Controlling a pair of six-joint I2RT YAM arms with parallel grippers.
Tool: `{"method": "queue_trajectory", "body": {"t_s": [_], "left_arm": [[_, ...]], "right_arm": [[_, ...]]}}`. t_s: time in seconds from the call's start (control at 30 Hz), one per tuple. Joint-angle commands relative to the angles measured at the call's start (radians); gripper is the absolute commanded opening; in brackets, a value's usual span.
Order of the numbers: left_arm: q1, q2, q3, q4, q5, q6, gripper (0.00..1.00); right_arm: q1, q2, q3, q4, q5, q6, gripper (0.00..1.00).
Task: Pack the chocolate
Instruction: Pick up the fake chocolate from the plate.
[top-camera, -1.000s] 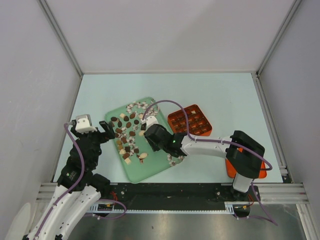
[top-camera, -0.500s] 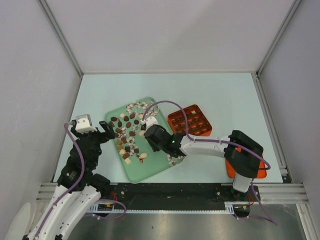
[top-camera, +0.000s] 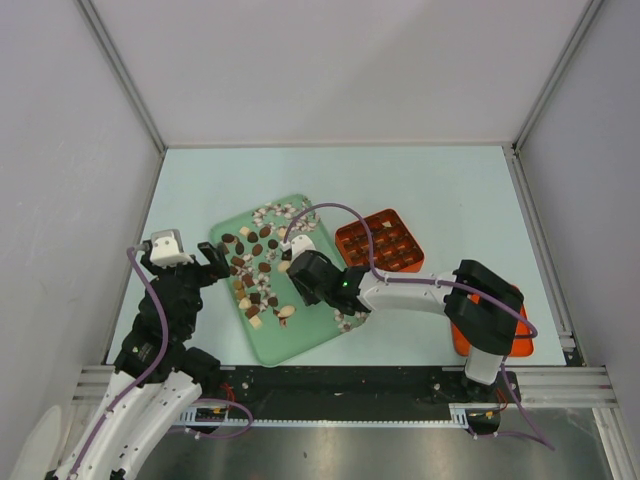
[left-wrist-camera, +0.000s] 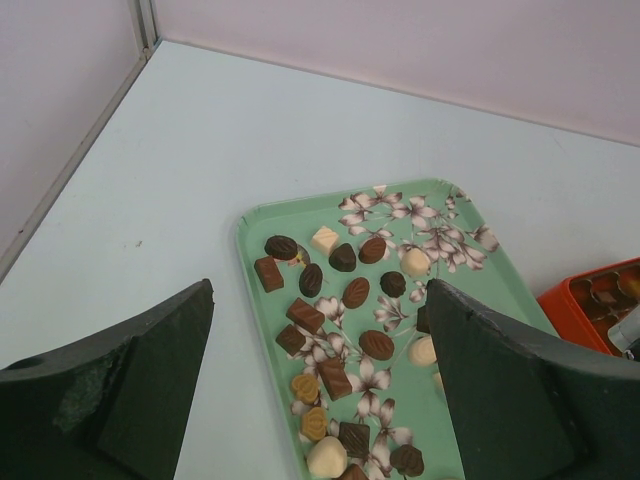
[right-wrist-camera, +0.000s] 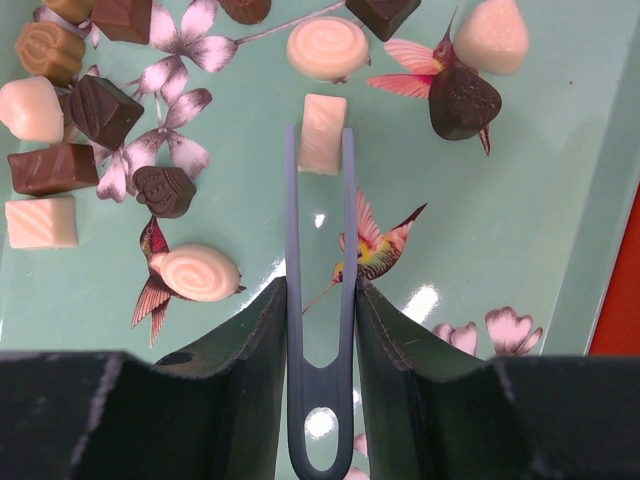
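Right wrist view gives me the clearest read: my right gripper (right-wrist-camera: 320, 300) is pinched onto a pair of blue-grey tweezers (right-wrist-camera: 293, 225), and their two tines reach forward to sit on either side of a rectangular cream piece (right-wrist-camera: 323, 133) lying on the green flowered tray (right-wrist-camera: 520, 230). More chocolate (right-wrist-camera: 465, 100) is scattered close ahead and to the left of that piece, dark, tan and cream. To the right, beyond a dark piece and a cream one, the tray floor is bare up to its raised rim, and a strip of orange shows just past that rim. From the left wrist camera, my left gripper (left-wrist-camera: 320, 300) has its jaws spread wide above the table (left-wrist-camera: 200, 150), near the tray's left rim, with the pieces spread out ahead of it. From above, the tray lies diagonally in the middle of the table. The orange box (top-camera: 380, 240) of cells sits just beside its right edge, and my right arm reaches across beside that box. An orange flat piece (top-camera: 522, 342) lies partly under the arm's base. Past the tray and box, bare table runs to the white walls (top-camera: 330, 70)
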Motion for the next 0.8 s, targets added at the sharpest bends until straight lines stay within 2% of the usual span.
{"method": "queue_trajectory", "body": {"t_s": [0.0, 0.2, 0.43, 0.77], "left_arm": [[0.010, -0.007, -0.001, 0.009, -0.005, 0.017, 0.92], [0.010, -0.009, -0.001, 0.008, -0.005, 0.017, 0.92], [0.010, -0.009, -0.001, 0.009, -0.005, 0.015, 0.92], [0.010, -0.006, -0.001, 0.009, 0.003, 0.017, 0.92]], "right_arm": [[0.002, 0.016, 0.025, 0.023, 0.002, 0.019, 0.36], [0.002, 0.031, 0.037, 0.004, 0.016, 0.012, 0.34], [0.003, -0.045, 0.037, -0.037, 0.027, -0.010, 0.14], [-0.040, -0.225, 0.033, -0.216, 0.122, -0.027, 0.10]]}}
